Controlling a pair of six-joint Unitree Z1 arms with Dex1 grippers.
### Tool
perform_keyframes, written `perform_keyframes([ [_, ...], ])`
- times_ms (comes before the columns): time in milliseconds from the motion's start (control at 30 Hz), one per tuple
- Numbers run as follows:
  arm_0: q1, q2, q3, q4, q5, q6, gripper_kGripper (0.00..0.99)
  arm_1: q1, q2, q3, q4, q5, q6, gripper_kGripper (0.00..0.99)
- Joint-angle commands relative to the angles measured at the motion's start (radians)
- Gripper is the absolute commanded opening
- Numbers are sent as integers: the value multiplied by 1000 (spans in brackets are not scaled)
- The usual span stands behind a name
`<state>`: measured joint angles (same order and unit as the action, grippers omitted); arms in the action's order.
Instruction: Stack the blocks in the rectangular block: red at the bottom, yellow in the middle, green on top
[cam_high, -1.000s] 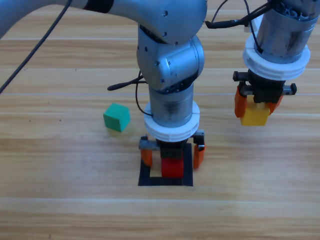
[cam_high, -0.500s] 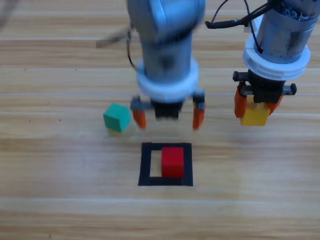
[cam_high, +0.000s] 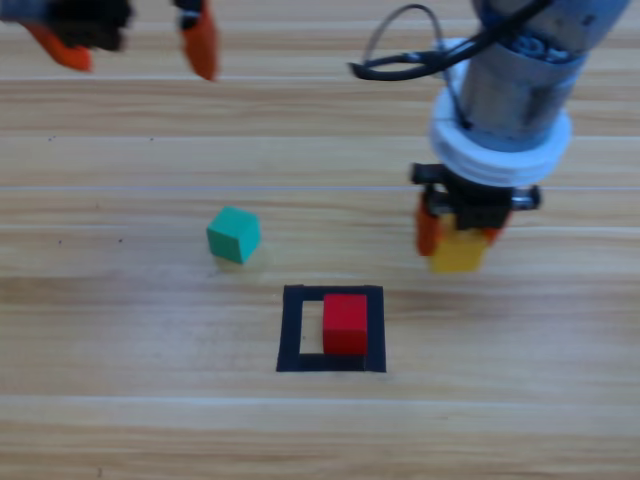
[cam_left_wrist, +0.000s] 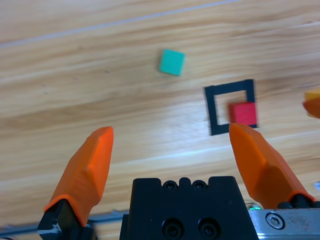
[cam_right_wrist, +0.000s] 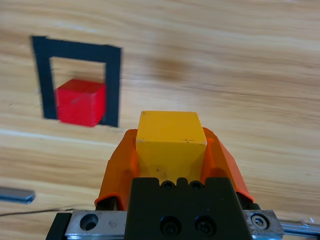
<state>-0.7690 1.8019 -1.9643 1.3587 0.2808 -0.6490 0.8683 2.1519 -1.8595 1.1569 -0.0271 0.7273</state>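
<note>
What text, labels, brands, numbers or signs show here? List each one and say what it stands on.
None can be read.
Small matte red cube, yellow cube and teal-green cube: plain faces.
Black tape square outline: no marks.
Wooden table: bare grain.
Left claw and right claw: black bodies show only screws, no lettering.
</note>
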Motion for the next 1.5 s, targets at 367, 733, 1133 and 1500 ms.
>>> perform_keyframes([
  [367, 330, -101, 113, -105, -195, 411, 990, 118, 345, -560, 296, -24, 37, 0],
  [733, 370, -62, 131, -136, -311, 477, 990, 126, 390, -584, 322, 19, 116, 0],
  [1133, 370, -52, 214, -188, -336, 486, 990, 138, 436, -593, 325, 47, 123, 0],
  [1500, 370, -24, 243, -214, -341, 496, 990, 138, 460, -622, 325, 47, 121, 0],
])
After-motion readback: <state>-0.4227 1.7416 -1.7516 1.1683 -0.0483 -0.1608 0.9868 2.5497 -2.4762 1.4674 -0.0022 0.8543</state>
